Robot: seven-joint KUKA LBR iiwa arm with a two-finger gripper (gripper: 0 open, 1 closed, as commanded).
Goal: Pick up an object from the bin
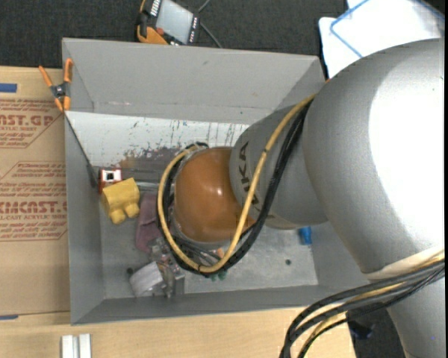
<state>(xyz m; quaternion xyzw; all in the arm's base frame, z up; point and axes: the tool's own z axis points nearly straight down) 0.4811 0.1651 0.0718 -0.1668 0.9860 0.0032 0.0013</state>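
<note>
Yellow block beside arm (lettered "KA")

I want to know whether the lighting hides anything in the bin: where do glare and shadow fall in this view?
Camera view: a soft highlight sits on the orange wrist cover and a broad sheen on the arm's grey shell; the bin's back wall is evenly lit; the yellow block lies in plain light; shadow darkens the floor beneath the wrist, around the gripper.

A robotics lab: a big silver robot arm trailing cables reaches into a grey metal bin; a wired handheld device lies beyond it.
</note>
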